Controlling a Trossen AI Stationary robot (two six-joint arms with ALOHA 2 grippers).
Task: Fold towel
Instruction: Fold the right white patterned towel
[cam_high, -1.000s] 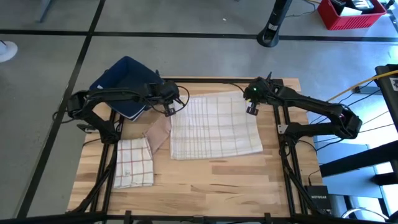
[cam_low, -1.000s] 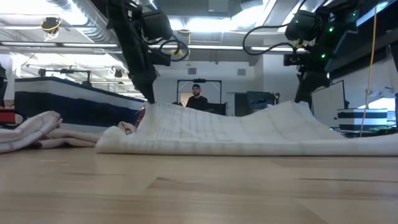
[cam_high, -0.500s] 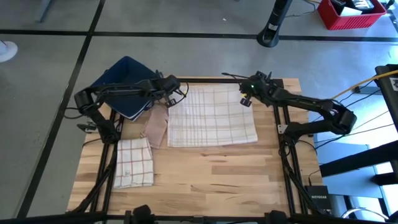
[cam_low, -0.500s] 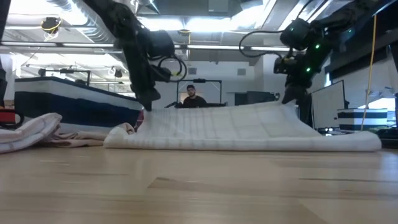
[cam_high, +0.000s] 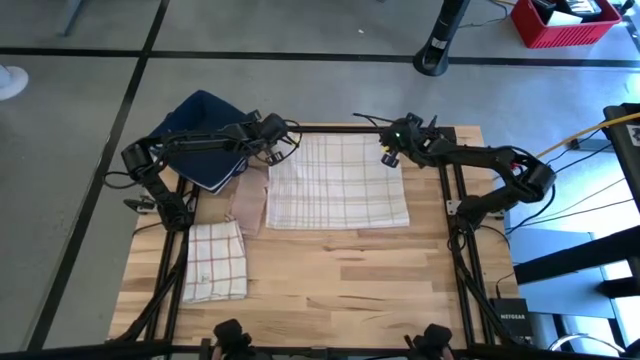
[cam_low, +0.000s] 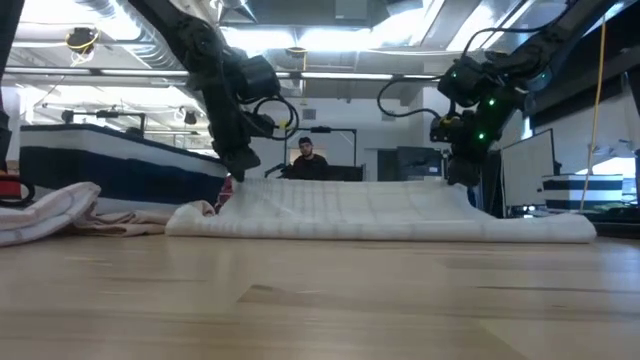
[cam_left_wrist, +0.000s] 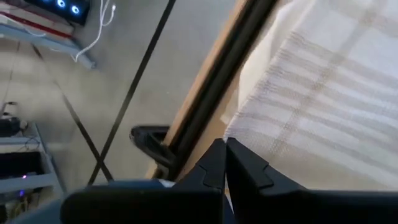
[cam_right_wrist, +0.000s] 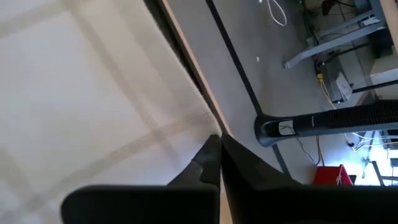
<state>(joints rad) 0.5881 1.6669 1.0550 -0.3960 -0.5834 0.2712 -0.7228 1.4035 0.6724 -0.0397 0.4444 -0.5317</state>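
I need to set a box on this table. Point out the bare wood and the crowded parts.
Free: the wide strip of table between the big plaid towel and the near edge, right of the small red-checked towel. Crowded: the far side, where both grippers hold the big towel's corners, and the left, with a beige cloth.

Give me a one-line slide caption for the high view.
Both grippers, left and right, pinch the plaid towel's far corners, jaws shut, spreading it flat on the wooden table.

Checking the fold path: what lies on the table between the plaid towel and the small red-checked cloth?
High view: a crumpled beige cloth lies between the plaid towel and the red-checked cloth.
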